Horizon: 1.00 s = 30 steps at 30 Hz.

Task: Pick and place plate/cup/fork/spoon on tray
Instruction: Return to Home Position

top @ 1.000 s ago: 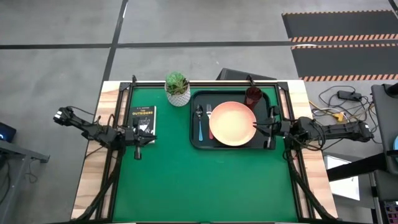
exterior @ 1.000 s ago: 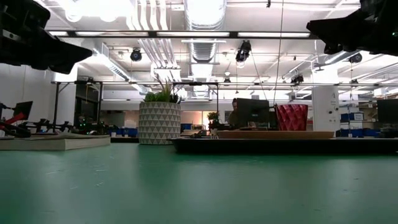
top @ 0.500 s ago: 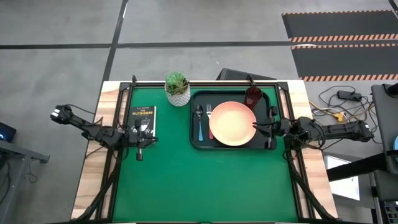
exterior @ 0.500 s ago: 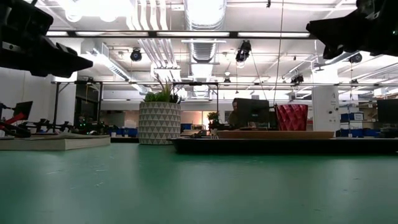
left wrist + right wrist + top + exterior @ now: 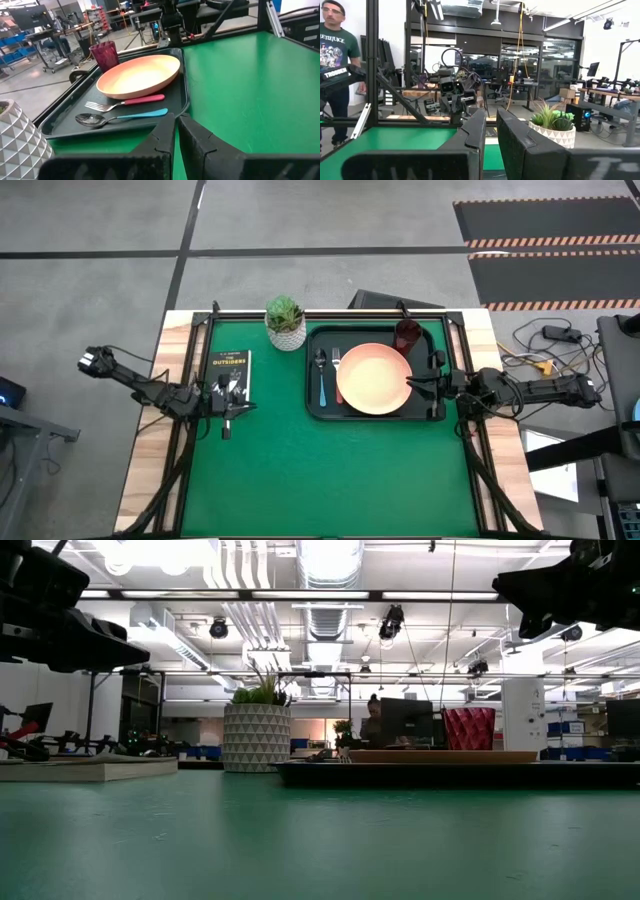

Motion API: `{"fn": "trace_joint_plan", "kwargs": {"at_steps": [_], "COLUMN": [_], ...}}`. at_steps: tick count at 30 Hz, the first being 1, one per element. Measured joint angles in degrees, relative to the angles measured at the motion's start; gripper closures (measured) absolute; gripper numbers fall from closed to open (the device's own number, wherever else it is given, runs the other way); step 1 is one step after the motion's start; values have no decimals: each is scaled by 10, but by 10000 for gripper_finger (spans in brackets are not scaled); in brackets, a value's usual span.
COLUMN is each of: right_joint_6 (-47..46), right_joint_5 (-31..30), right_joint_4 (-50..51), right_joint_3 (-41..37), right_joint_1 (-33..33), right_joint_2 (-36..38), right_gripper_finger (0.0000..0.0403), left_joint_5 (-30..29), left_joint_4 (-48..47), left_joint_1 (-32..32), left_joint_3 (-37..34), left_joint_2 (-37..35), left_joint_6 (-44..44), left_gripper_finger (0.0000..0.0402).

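The black tray (image 5: 318,405) lies on the green mat at the far right. On it rest the salmon-orange plate (image 5: 374,378), the maroon cup (image 5: 407,335) at its far right corner, and the pink-handled fork (image 5: 337,364) and blue-handled spoon (image 5: 321,375) side by side left of the plate. The left wrist view also shows the plate (image 5: 140,75), cup (image 5: 104,54), fork (image 5: 125,102) and spoon (image 5: 120,117). My left gripper (image 5: 246,406) is shut and empty above the mat, left of the tray. My right gripper (image 5: 410,384) is shut and empty above the plate's right edge.
A white pot with a green plant (image 5: 286,323) stands at the far edge, left of the tray. A small black book (image 5: 230,370) lies at the left, under my left arm. A person (image 5: 335,50) stands beyond the table. The mat's near half (image 5: 330,480) is bare.
My left gripper has gone a little toward the table's right and near edges, staying shut and above the mat. Nothing on the tray has moved.
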<state>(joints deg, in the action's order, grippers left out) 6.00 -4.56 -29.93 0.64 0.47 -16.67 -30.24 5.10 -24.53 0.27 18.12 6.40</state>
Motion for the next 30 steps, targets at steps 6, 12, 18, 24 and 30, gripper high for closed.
{"fn": "trace_joint_plan", "kwargs": {"at_steps": [6, 12, 18, 24, 30], "right_joint_6": [0, 0, 0, 0, 0], "right_joint_5": [0, 0, 0, 0, 0], "right_joint_4": [0, 0, 0, 0, 0], "right_joint_3": [0, 0, 0, 0, 0], "right_joint_1": [0, 0, 0, 0, 0], "right_joint_2": [0, 0, 0, 0, 0], "right_gripper_finger": [367, 367, 367, 367, 367], "left_joint_5": [0, 0, 0, 0, 0], "left_joint_4": [0, 0, 0, 0, 0], "left_joint_1": [0, 0, 0, 0, 0], "left_joint_3": [0, 0, 0, 0, 0], "left_joint_2": [14, 26, 34, 39, 39], "left_joint_6": [0, 0, 0, 0, 0], "left_gripper_finger": [396, 396, 396, 396, 396]}}
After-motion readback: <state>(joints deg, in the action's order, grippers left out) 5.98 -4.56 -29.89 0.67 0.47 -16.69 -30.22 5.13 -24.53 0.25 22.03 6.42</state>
